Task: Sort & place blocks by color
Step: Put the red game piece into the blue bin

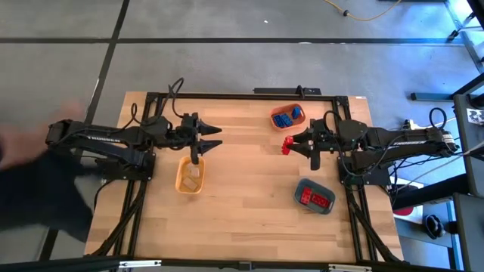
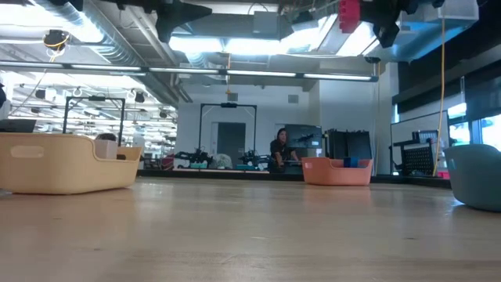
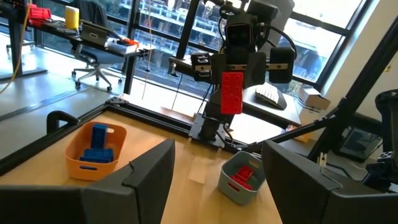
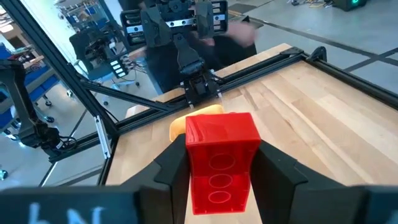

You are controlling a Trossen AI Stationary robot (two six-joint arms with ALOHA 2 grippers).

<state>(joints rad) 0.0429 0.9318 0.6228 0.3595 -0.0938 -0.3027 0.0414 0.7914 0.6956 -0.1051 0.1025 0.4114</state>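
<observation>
Lettering on left arm [image 1: 97, 139], blurred, unreadable.

Two dark, black-cabled arms, each ending in a two-fingered black hand [image 1: 209, 139]

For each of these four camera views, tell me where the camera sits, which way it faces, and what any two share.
High: overhead, straight down; both arms, the yellow tray, orange tray, slate-blue tray.
Low: table height, level across the table; grippers at the top edge.
Left wrist: on the left arm, looking past its open fingers toward the right gripper.
Right wrist: on the right arm, facing the left arm; own fingers clamp the red block.
Shared: the red block shows in all four views.
</observation>
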